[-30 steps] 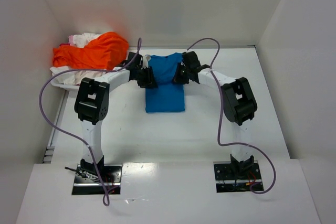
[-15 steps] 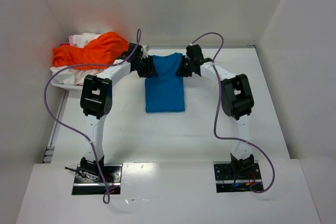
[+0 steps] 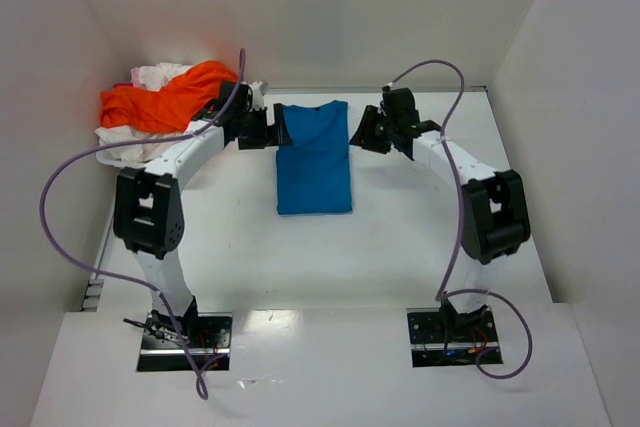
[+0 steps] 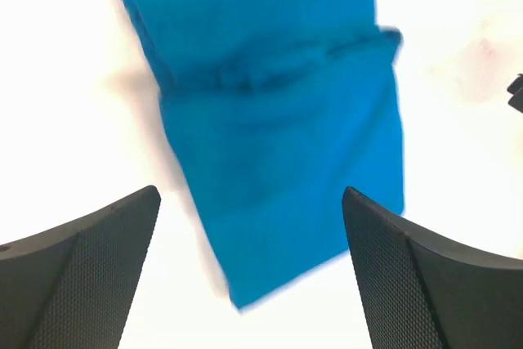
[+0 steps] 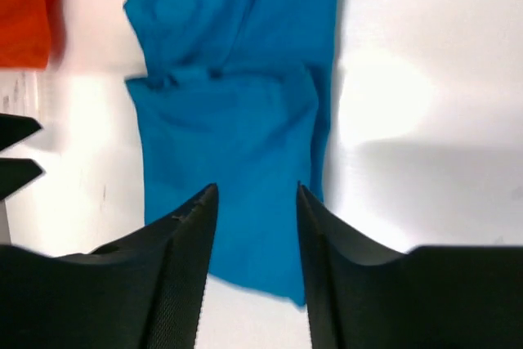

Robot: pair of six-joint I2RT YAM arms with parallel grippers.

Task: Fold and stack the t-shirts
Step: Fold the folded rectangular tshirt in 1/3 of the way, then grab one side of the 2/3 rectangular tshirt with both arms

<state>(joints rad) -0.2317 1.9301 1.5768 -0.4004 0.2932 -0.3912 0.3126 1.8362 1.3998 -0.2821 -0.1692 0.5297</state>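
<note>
A bright blue t-shirt (image 3: pixel 313 157) lies flat on the table as a long narrow folded strip, seen also in the left wrist view (image 4: pixel 278 120) and the right wrist view (image 5: pixel 233 120). My left gripper (image 3: pixel 276 130) hovers just off the strip's far left edge, jaws wide open and empty (image 4: pixel 249 202). My right gripper (image 3: pixel 359 135) hovers off its far right edge, jaws apart with nothing between them (image 5: pixel 257 190). An orange t-shirt (image 3: pixel 165 97) lies crumpled on white and pinkish ones (image 3: pixel 128 143) at the back left.
White walls close in the table at the left, back and right. The pile of shirts sits against the left wall, close behind my left arm. Purple cables (image 3: pixel 70 162) loop from both arms. The orange cloth (image 5: pixel 29 6) shows at the right wrist view's top left.
Both grippers opened and let go of the blue t-shirt's near end, then drew apart outward. The shirt's near end now lies folded over onto its middle.
</note>
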